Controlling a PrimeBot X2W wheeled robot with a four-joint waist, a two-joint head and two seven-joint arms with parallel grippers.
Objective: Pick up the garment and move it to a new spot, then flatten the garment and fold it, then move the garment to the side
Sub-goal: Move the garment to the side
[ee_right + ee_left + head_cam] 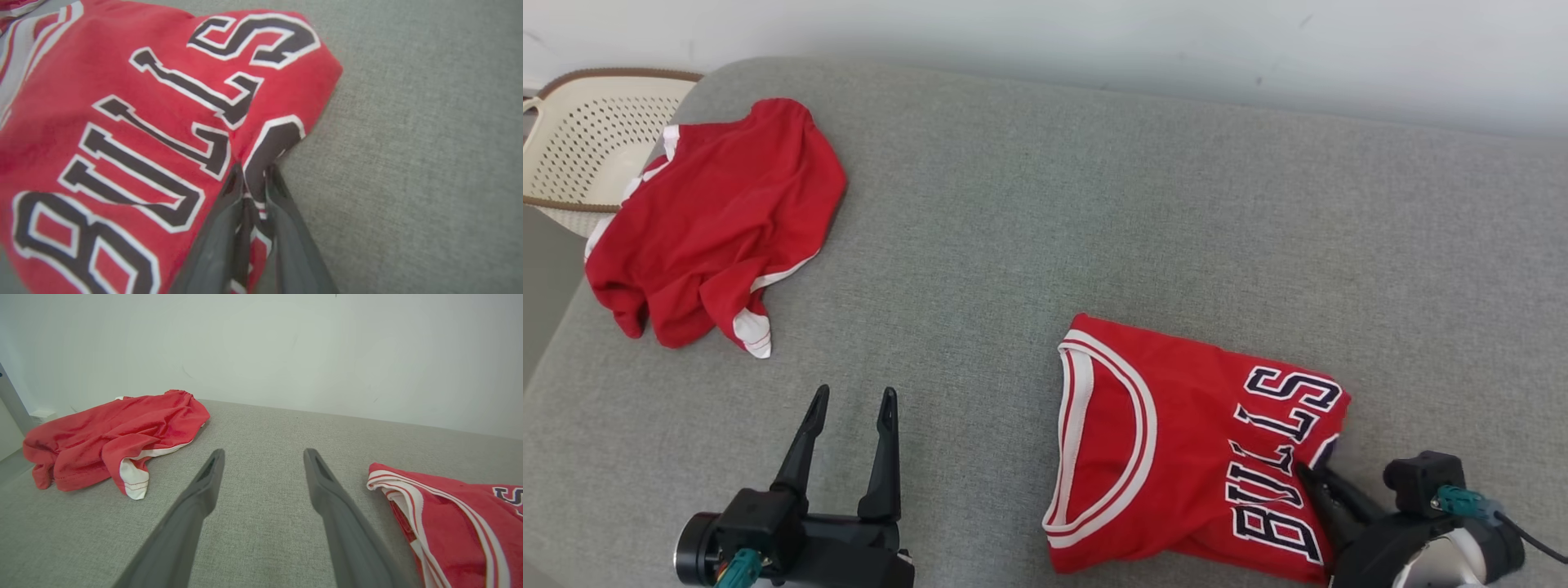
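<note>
jersey (pixel 61 73) edge pinched in right gripper (pixel 253 170), left gripper (pixel 854 398) well apart

A fold of the jersey (pixel 122 122) is pinched in my right gripper (pixel 254 173), and it covers the inner faces of my fingers (pixel 220 228). In the head view I cannot make out both fingertips against the cloth, and the bottom edge cuts the jersey's lower corner (my wrist too). The left wrist view crops the lettering to part of one letter. The basket (pixel 580 139) runs off the left edge, partly behind the red shorts (pixel 719 220).
</note>
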